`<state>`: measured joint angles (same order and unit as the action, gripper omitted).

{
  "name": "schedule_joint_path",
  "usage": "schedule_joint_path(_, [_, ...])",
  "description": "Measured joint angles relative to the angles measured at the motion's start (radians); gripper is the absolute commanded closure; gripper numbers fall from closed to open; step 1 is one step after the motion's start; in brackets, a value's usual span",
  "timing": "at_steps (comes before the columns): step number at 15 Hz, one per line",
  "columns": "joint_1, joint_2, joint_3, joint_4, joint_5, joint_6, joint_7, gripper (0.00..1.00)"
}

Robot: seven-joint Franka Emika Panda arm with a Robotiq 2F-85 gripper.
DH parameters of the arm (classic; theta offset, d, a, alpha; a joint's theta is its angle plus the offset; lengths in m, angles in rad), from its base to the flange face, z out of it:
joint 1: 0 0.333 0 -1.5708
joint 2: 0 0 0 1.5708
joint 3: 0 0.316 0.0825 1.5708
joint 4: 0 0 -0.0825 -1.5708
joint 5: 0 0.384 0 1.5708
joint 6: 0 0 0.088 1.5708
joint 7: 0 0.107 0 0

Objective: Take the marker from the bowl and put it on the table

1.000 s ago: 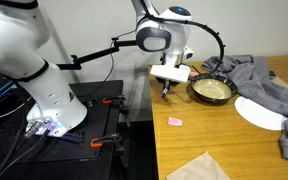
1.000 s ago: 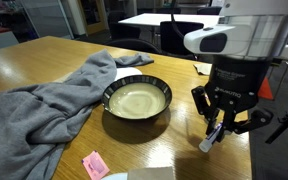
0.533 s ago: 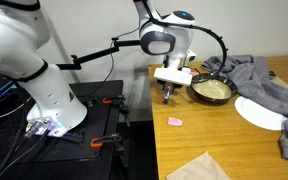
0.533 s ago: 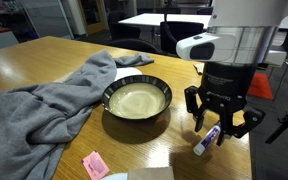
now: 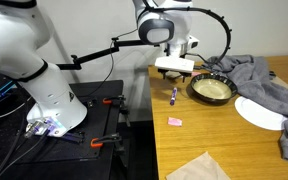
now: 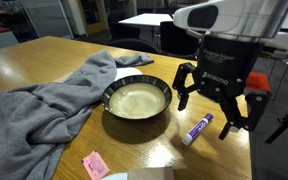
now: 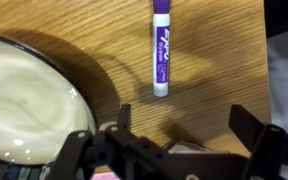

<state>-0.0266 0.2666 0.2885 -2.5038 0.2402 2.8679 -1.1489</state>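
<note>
Fingers (image 6: 184, 92) spread wide, nothing between them. In the wrist view both fingertips (image 7: 125, 116) stand apart over bare wood. Gripper (image 6: 205, 113) hangs above the table (image 6: 44, 55), beside the bowl (image 6: 137, 98) and clear of its rim, not touching the marker (image 6: 195, 129).

Marker lies flat on the table, outside the bowl, just beside its dark rim but apart from it. Purple cap points away from the fingertips in the wrist view (image 7: 161, 50), lighter end toward them. In an exterior view it shows as a small dark stick (image 5: 174, 95) on the wood, on the side of the bowl (image 5: 211, 89) toward the table edge, below the gripper (image 5: 174, 70).

Bowl upright; pale yellowish inside shows in the wrist view (image 7: 24, 100).

Grey cloth (image 6: 44, 100) bunched on the far side of the bowl from the marker, close against the rim; contact not clear. Small pink square (image 6: 94, 163) flat on the wood near the bowl, apart from the marker. White plate (image 5: 259, 112) beyond the bowl, on the cloth side.
</note>
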Motion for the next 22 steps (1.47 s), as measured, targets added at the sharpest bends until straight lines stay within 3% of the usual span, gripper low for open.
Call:
schedule_joint_path(8, [0.027, -0.284, -0.039, -0.127, -0.012, 0.014, 0.201, 0.00])
schedule_joint_path(14, [0.067, -0.478, -0.127, -0.200, -0.203, 0.006, 0.454, 0.00])
schedule_joint_path(17, [0.075, -0.542, -0.149, -0.217, -0.278, -0.023, 0.541, 0.00])
schedule_joint_path(22, [0.079, -0.563, -0.152, -0.229, -0.281, -0.028, 0.547, 0.00])
